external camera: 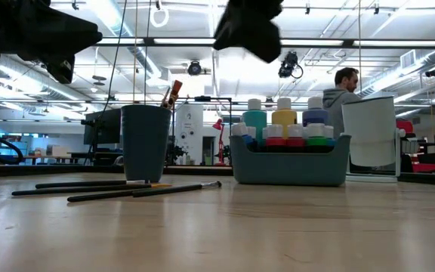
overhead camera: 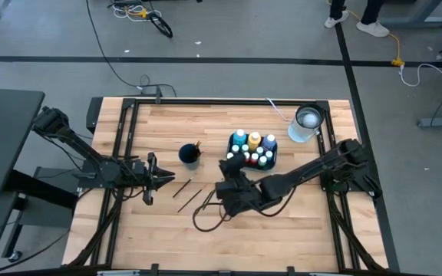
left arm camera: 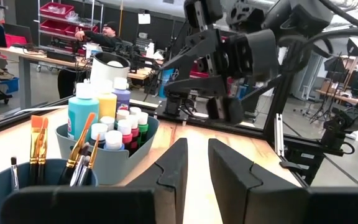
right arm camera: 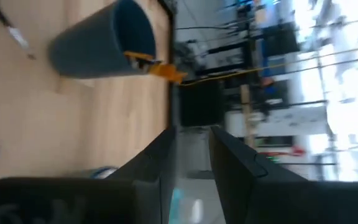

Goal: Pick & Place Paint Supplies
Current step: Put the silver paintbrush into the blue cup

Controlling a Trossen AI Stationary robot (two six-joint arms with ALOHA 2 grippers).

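High view: white-capped bottles [overhead camera: 253, 146] binned

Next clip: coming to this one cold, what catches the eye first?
The grey caddy packed with white-capped paint bottles stands right of the table's middle, with a dark cup of orange-bristled brushes to its left. Loose paintbrushes lie on the wood in front of the cup. The right gripper hangs beside the caddy, the left gripper raised near the loose brushes, both empty with a narrow gap between the fingers.
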